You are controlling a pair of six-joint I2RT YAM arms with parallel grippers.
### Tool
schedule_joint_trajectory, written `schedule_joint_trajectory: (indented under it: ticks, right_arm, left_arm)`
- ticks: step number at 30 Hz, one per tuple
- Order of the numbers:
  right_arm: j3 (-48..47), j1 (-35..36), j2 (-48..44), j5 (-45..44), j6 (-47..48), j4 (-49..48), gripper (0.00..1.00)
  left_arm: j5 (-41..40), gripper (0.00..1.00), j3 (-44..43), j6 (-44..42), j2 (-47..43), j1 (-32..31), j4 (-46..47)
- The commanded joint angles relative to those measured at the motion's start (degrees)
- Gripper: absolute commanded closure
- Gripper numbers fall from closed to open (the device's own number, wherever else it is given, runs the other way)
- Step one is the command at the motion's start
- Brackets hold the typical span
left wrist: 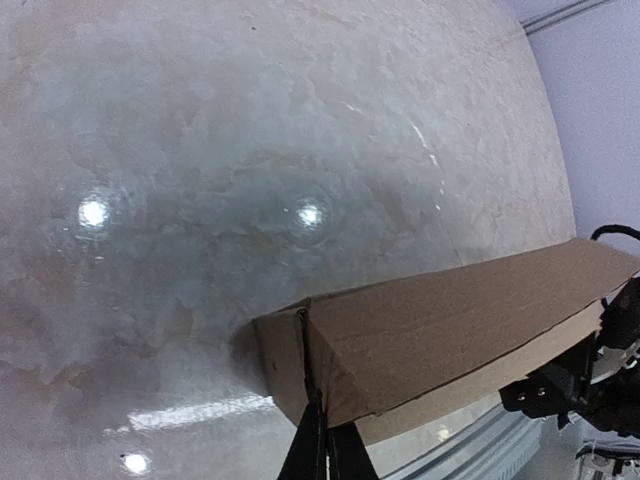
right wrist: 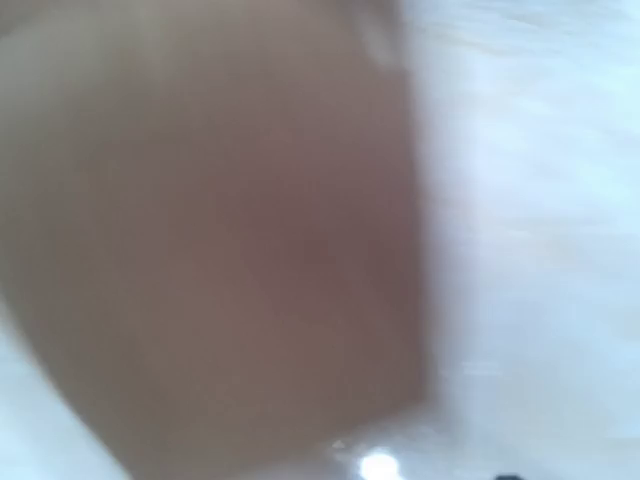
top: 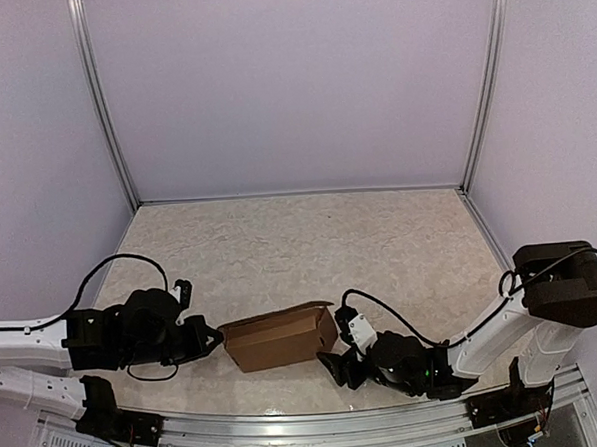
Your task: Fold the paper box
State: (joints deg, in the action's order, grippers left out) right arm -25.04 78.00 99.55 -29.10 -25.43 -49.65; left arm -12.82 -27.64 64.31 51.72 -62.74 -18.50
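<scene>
The paper box (top: pixel 279 337) is a brown oblong box lying on its side near the table's front edge. My left gripper (top: pixel 217 340) is at its left end. In the left wrist view the left gripper (left wrist: pixel 324 425) is shut, its tips against the seam between the end flaps of the box (left wrist: pixel 450 320). My right gripper (top: pixel 336 367) sits at the box's right end, low by its front corner. The right wrist view is a blur, filled by the brown box (right wrist: pixel 220 230). No fingers show there, so its jaws cannot be judged.
The marbled table (top: pixel 310 243) stretches back to pale walls with metal corner posts (top: pixel 107 113). A metal rail (top: pixel 320 433) runs along the near edge. A black cable (top: pixel 115 263) loops over the left arm. The right arm's dark body (left wrist: pixel 590 380) shows past the box.
</scene>
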Motion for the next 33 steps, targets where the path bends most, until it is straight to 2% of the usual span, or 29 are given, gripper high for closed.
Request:
schedule_joint_trajectory:
  ticks: [1, 4, 5, 14, 20, 26, 28, 30, 33]
  right_arm:
    - [3.31, -2.59, -2.04, -5.64, 2.78, 6.09, 0.23]
    - [3.42, -2.54, -3.72, -2.7, 5.78, 6.41, 0.09]
    - [3.44, -2.5, -4.25, -1.68, 6.87, 6.69, 0.01]
    - [5.73, -2.54, -14.17, 2.73, 13.2, 10.34, 0.0]
    - [6.32, -2.56, -27.61, 7.65, 17.07, 16.47, 0.0]
    - [2.3, -2.66, -39.26, 14.85, 19.54, 25.3, 0.01]
    - [0.02, -2.71, -40.19, 17.27, 19.98, 28.23, 0.1]
    - [-2.14, -2.76, -39.38, 19.09, 19.94, 29.53, 0.31]
    - [-5.1, -2.7, -36.75, 21.96, 19.67, 30.21, 0.52]
  left_arm:
    - [-6.34, 1.0, 0.66, 0.31, 1.31, 0.6, -16.09]
    - [-6.94, 1.0, -0.1, -0.05, 1.61, 0.74, -16.61]
    - [-7.02, 1.0, -0.29, -0.25, 1.62, 0.76, -16.49]
    - [-7.65, 1.0, -2.71, -2.72, 3.03, 1.65, -17.18]
    - [-7.91, 1.0, -3.58, -4.02, 3.52, 2.1, -16.83]
    - [-8.51, 1.0, -5.75, -5.28, 5.01, 2.15, -17.44]
    - [-8.69, 1.0, -6.21, -5.55, 5.51, 2.12, -17.37]
    - [-8.73, 1.0, -6.64, -5.75, 5.96, 2.1, -17.45]
    - [-8.7, 1.0, -7.36, -6.03, 7.01, 1.93, -17.45]
